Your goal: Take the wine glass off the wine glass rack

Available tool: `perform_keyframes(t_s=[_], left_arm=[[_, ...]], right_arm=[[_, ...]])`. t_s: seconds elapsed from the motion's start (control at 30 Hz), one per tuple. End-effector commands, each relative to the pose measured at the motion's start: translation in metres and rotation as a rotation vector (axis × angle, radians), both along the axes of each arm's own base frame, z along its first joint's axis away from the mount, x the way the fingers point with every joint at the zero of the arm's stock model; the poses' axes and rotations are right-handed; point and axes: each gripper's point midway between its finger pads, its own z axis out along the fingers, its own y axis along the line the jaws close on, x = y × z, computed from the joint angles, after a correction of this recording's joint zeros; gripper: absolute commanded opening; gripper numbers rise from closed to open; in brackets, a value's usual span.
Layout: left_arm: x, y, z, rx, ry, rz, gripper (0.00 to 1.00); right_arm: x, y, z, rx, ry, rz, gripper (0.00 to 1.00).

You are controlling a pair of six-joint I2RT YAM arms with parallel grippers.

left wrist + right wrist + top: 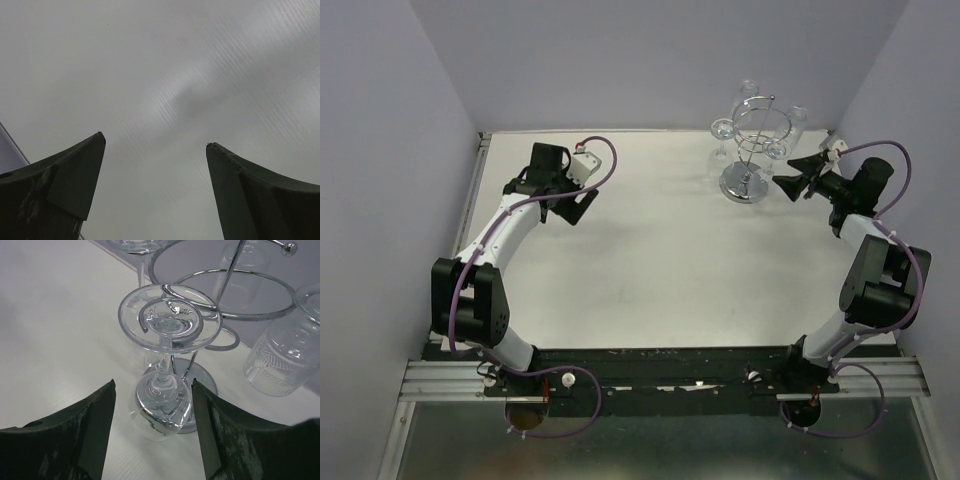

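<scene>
The chrome wine glass rack (752, 125) stands at the back right of the table on its round disc base (745, 184). Several clear glasses hang upside down from its loops. In the right wrist view the nearest wine glass (169, 322) hangs by its foot in a wire loop, with its bowl (159, 410) below. My right gripper (153, 385) is open, one finger on each side of that bowl, not touching it. In the top view the right gripper (786, 172) is just right of the rack. My left gripper (572, 208) is open and empty over bare table, as the left wrist view (156, 142) also shows.
A ribbed glass (280, 360) hangs to the right of the nearest one and another glass (136, 246) hangs behind it. The rack's ring top (225, 295) and post are close behind. Walls enclose the table at the back and on both sides.
</scene>
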Motion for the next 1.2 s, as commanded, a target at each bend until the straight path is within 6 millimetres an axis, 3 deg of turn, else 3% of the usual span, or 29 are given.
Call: perform_keyframes(t_s=[0.0, 0.53, 1.17], left_arm=[[0.005, 0.007, 0.011, 0.046, -0.025, 0.012, 0.99], [0.008, -0.007, 0.006, 0.113, -0.039, -0.017, 0.99], [0.019, -0.007, 0.000, 0.189, -0.082, -0.029, 0.99]], right_arm=[[0.004, -0.001, 0.001, -0.020, -0.056, 0.033, 0.70], [0.039, -0.002, 0.001, -0.016, -0.021, 0.064, 0.59], [0.037, 0.015, 0.000, 0.029, 0.054, 0.149, 0.46]])
